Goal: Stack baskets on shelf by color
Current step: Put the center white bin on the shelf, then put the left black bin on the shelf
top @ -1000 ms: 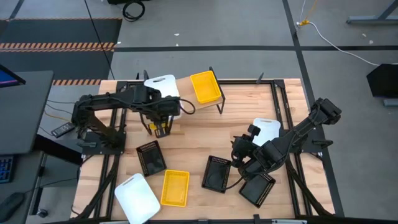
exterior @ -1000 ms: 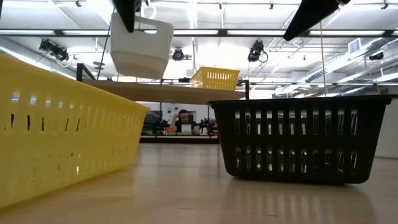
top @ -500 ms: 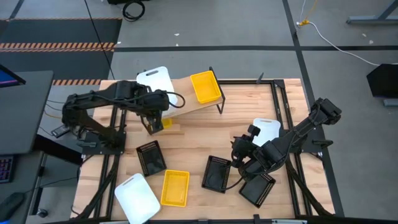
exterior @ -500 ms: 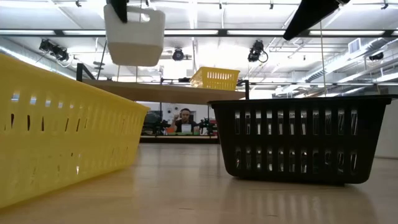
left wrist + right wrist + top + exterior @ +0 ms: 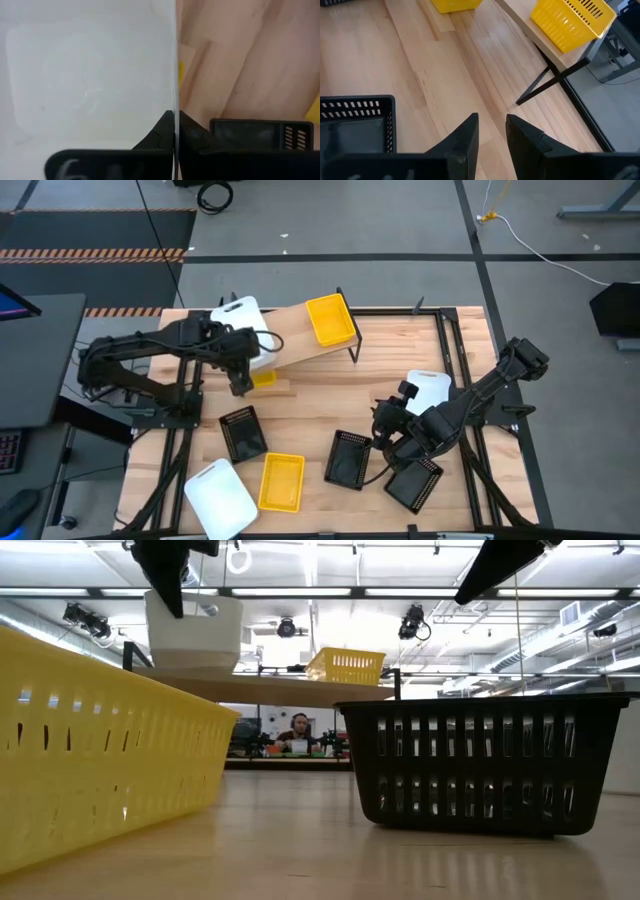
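My left gripper [image 5: 240,360] is shut on a white basket [image 5: 240,320] over the left end of the shelf [image 5: 295,340]. In the low view this basket [image 5: 195,632] is level, its bottom at the plank [image 5: 270,688]; whether they touch I cannot tell. A yellow basket [image 5: 330,318] stands on the shelf's right end, and another yellow one [image 5: 263,378] lies under the plank. My right gripper [image 5: 492,131] is open above the table, near a black basket [image 5: 348,457] and touching nothing. My left gripper pinches the white basket's side wall at its rim [image 5: 175,100], one finger [image 5: 160,135] inside and one [image 5: 192,135] outside. The fingers come from above, pointing down. The basket sits upright and level below them, at the shelf's top.
On the table lie a black basket [image 5: 243,432], a white one [image 5: 220,498], a yellow one [image 5: 281,480], a black one [image 5: 415,480] and a white one [image 5: 428,388] under the right arm. The shelf's middle is bare wood. A person sits far behind the table [image 5: 297,730].
My left gripper has moved toward the table's left edge and down, still shut on the white basket. The basket has come from hanging tilted above the shelf to level at the plank's left end. The right arm has kept still.
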